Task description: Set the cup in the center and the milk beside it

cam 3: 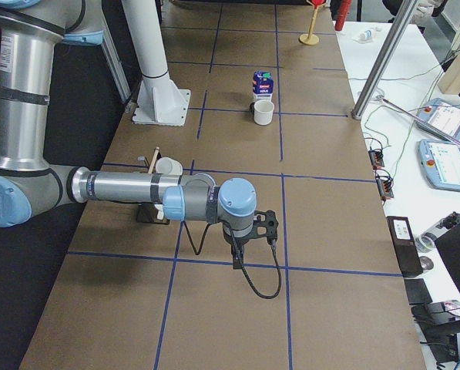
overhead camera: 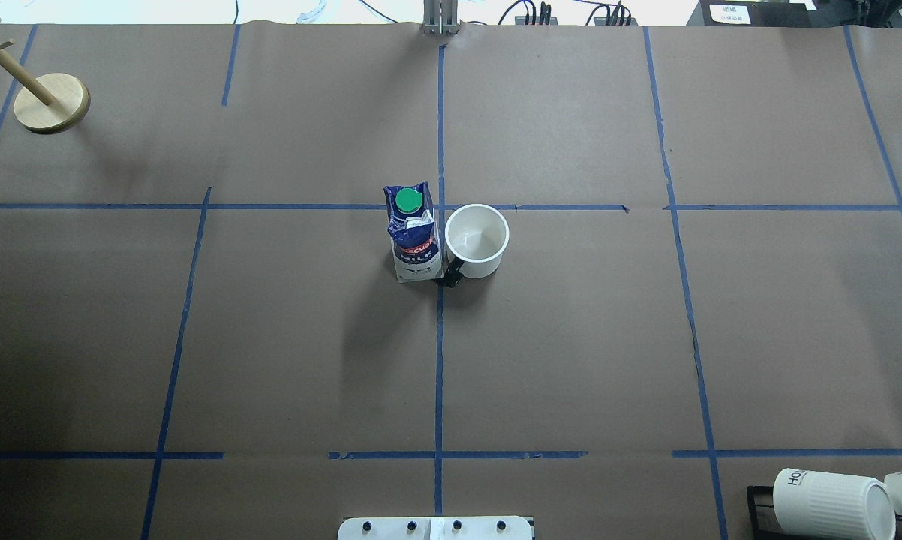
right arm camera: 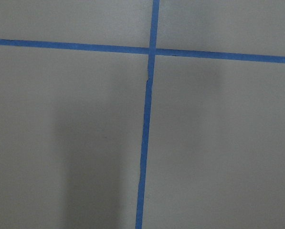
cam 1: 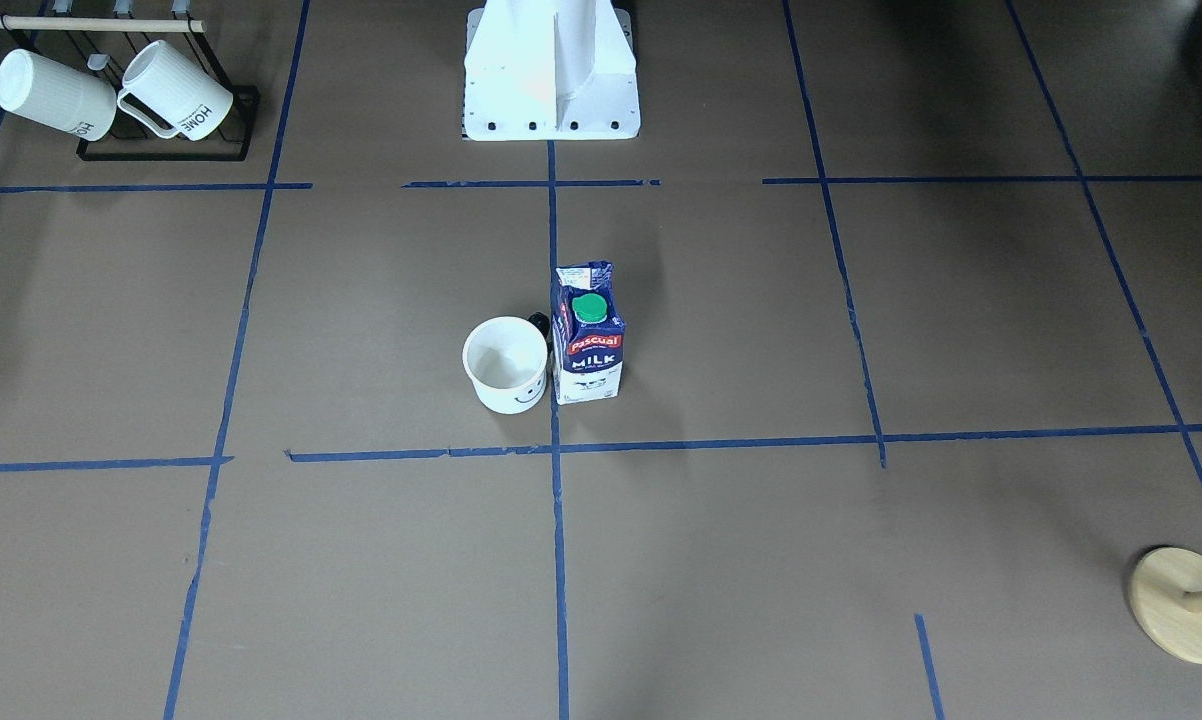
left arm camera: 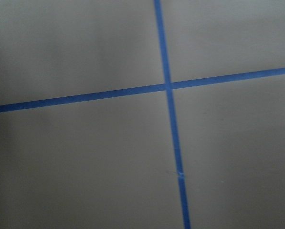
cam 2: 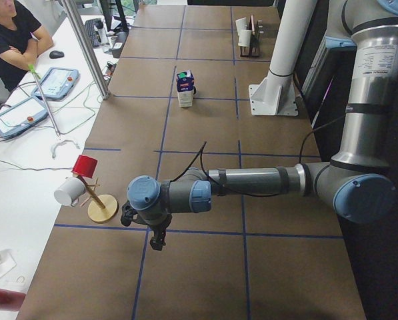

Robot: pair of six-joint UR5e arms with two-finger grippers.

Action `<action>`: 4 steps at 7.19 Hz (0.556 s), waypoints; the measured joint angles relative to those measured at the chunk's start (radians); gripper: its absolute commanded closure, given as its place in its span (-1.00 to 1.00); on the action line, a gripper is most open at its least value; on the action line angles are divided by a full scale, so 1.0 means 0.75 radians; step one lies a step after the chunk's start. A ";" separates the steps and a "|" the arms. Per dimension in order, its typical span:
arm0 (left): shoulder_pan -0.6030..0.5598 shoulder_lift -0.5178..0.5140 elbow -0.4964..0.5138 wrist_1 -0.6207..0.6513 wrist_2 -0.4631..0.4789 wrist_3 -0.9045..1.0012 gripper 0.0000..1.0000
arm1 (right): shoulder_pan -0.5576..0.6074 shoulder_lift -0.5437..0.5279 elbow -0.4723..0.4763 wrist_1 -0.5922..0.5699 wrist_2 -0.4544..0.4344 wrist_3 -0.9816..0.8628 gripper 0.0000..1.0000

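The cup, white with a smiley face and black handle, stands upright in the center squares, just right of the long tape line in the overhead view. The milk stands upright right beside it, on the line's other side; the cup's handle points toward the carton. Both show small in the side views, the milk and the cup. My left gripper and right gripper hang over bare board far from both; both are open. The wrist views show only tape crossings.
A black rack with two ribbed HOME mugs stands at the near right corner. A wooden peg stand stands at the far left, carrying a red cup. The robot base is mid-edge. An operator sits beside the table.
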State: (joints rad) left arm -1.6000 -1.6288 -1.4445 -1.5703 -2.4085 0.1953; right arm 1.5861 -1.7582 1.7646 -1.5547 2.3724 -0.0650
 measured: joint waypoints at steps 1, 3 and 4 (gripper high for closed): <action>-0.029 0.003 -0.014 -0.003 -0.002 -0.006 -1.00 | 0.000 0.000 0.000 0.000 0.018 0.001 -1.00; -0.058 0.041 -0.163 0.077 0.012 -0.063 -1.00 | 0.000 0.001 -0.002 0.000 0.056 0.002 -1.00; -0.057 0.067 -0.242 0.130 0.036 -0.095 -1.00 | 0.000 0.002 -0.002 0.000 0.062 0.002 -1.00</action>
State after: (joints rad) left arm -1.6430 -1.5788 -1.6261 -1.4727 -2.3814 0.1243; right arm 1.5861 -1.7570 1.7628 -1.5548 2.4191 -0.0633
